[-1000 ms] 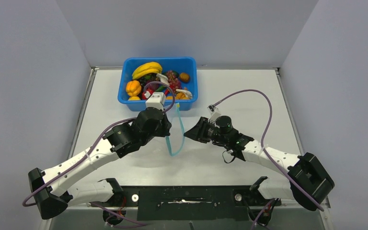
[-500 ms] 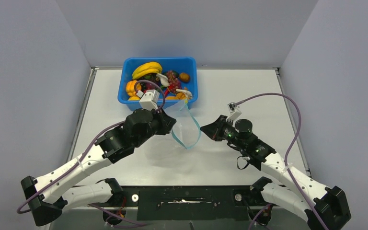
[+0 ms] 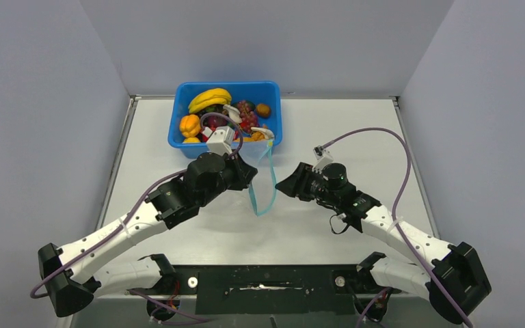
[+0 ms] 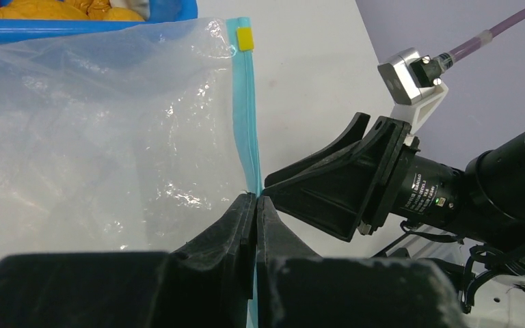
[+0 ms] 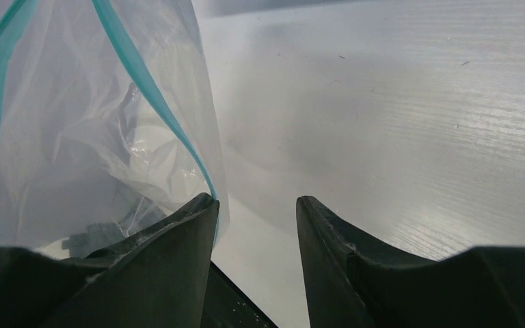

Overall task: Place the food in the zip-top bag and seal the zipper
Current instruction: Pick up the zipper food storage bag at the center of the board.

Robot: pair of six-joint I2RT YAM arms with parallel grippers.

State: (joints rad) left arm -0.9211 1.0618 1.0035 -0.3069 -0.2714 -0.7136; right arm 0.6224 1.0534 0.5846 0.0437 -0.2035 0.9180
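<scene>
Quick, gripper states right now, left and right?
Left gripper: closed, pinching the zip-top bag at its zipper.
Right gripper: open, holding nothing, beside the bag.

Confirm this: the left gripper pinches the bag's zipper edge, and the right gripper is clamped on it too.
Not the right gripper: the right wrist view shows it open and holding nothing, the zip-top bag beside it. The left gripper does pinch the zipper edge.

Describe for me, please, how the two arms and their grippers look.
Both arms have white link shells and black joint housings: left arm, right arm. A purple cable loops to each wrist's small white camera block. The left gripper and right gripper have matte black, wedge-shaped fingers.
</scene>
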